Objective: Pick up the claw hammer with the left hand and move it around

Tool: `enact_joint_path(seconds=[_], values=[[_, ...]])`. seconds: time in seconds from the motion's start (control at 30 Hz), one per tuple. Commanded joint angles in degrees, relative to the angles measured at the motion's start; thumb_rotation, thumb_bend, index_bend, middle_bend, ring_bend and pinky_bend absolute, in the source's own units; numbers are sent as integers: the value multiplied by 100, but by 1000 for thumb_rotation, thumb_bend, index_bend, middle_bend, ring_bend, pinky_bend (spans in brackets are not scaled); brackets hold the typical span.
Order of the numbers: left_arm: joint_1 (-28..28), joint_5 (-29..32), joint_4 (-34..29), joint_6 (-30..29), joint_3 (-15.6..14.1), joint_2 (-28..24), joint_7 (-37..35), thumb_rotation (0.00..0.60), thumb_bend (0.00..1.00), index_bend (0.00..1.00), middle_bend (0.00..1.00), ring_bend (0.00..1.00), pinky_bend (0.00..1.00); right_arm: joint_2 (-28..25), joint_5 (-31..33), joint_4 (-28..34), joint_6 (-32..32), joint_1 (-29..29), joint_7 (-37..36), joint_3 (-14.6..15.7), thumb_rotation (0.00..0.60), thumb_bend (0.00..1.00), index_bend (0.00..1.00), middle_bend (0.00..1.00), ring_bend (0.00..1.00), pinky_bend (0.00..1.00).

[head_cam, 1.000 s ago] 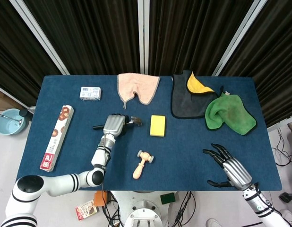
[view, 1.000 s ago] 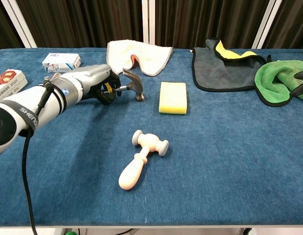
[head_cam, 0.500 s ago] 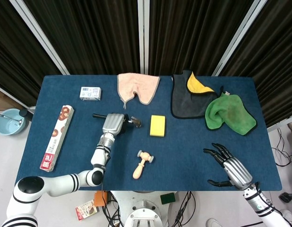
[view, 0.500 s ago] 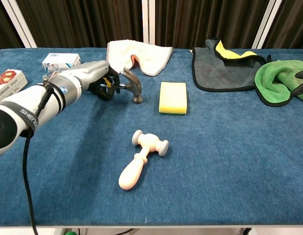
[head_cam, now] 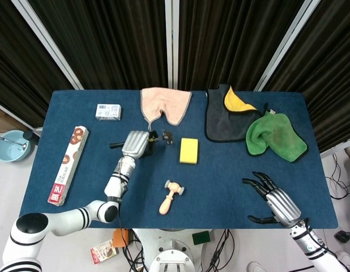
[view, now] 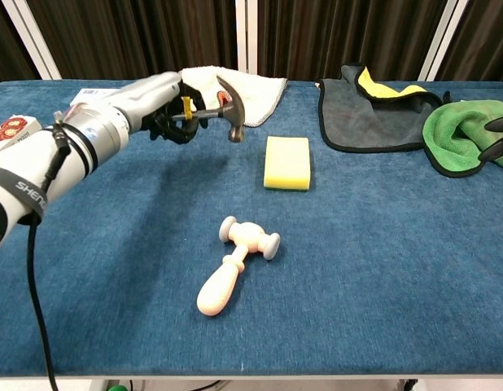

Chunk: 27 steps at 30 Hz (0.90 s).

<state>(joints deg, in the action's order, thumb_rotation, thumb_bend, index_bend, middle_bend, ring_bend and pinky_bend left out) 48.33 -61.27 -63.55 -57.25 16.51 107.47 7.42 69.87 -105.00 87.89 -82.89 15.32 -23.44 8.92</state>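
My left hand [head_cam: 136, 144] [view: 158, 104] grips the handle of the claw hammer [head_cam: 162, 136] [view: 228, 111] and holds it above the blue table [head_cam: 220, 170], left of the yellow sponge [head_cam: 189, 150]. The metal head points right, toward the sponge, and the black handle end [head_cam: 114, 145] sticks out on the left of the hand. My right hand [head_cam: 274, 199] hovers at the table's near right corner, fingers spread with nothing in them; in the chest view only its fingertips [view: 500, 124] show at the right edge.
A wooden mallet [head_cam: 170, 196] [view: 232, 265] lies in front of the sponge [view: 287, 162]. A pink towel [head_cam: 165, 103], dark grey and yellow cloth [head_cam: 227, 116] and green cloth [head_cam: 275, 135] lie along the back. A small box [head_cam: 108, 111] and a long snack box [head_cam: 68, 165] sit at the left.
My left hand has lifted the claw hammer off the table and carried it up and a little toward the back. The right hand has stayed where it was.
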Motion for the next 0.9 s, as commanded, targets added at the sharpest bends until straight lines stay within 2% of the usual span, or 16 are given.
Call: enact_joint_path(seconds=[0.03,0.23,0.43,0.7,0.9], values=[[-68,-548,103,-280,-28,-41,-651,600,942,812,801,825,849,-7,0,25,13,3,28,-2,600,107,127,184,0,63],[-3,-1206,317,-486,-109,27,-1469,600,988,845,848,903,917,-18,15,70,61,10,78,0,600,107,127,185,0,63],[204,-1617,633,-387,-205,220,-2087,600,991,851,859,916,924,-18,38,52,29,-24,71,0,600,107,127,189,0,62],[616,-1919,1476,-243,-268,727,-2005,600,991,857,871,914,933,-21,88,13,6,-65,24,-5,600,106,127,189,0,63],[797,-1924,2071,-70,-276,1026,-1876,600,994,858,871,903,989,-26,131,-7,4,-89,-11,-13,600,106,127,189,0,63]])
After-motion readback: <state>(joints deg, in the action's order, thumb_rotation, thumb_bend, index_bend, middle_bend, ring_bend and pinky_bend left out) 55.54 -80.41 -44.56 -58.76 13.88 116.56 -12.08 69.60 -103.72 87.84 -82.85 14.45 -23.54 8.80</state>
